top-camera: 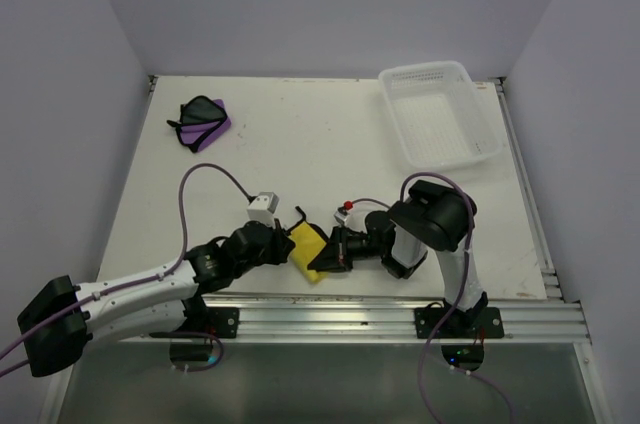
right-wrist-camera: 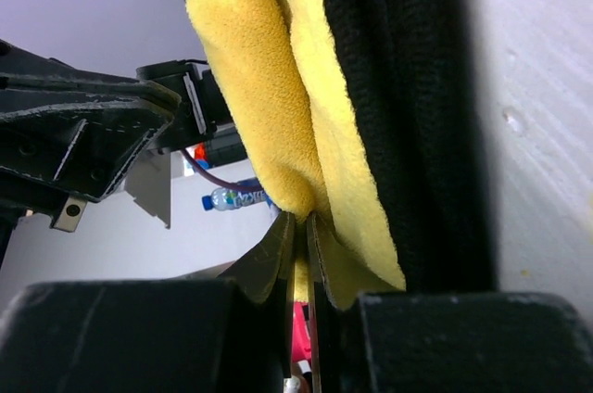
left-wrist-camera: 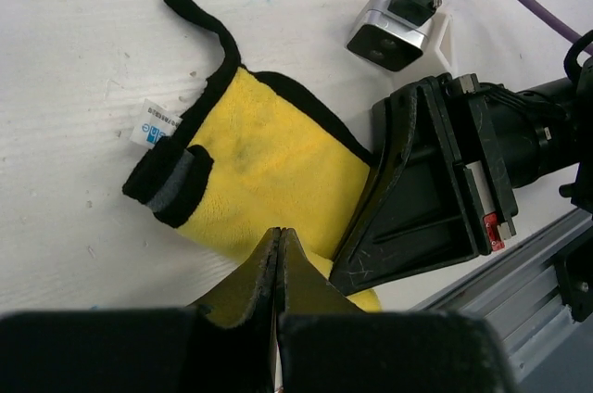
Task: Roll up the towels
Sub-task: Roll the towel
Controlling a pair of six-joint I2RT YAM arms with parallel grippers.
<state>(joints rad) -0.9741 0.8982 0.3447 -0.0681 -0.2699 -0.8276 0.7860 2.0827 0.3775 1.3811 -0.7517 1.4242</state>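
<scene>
The yellow towel [top-camera: 308, 247] lies folded near the table's front edge, between my two grippers. In the left wrist view the yellow towel [left-wrist-camera: 264, 171] shows black edging, a black loop [left-wrist-camera: 199, 18] and a white tag. My left gripper [left-wrist-camera: 279, 234] is shut, its tips hovering above the towel's near edge with nothing visible between the jaws. My right gripper [right-wrist-camera: 298, 219] is shut on a fold of the yellow towel [right-wrist-camera: 250, 87], and cloth shows between its jaws. The purple towel [top-camera: 206, 122] lies crumpled at the far left of the table, away from both grippers.
A white perforated basket [top-camera: 470, 149] stands at the back right. An aluminium rail [top-camera: 380, 309] runs along the table's front edge just in front of the towel. The right arm's wrist camera [left-wrist-camera: 394, 33] sits close above the towel. Walls enclose the table on three sides.
</scene>
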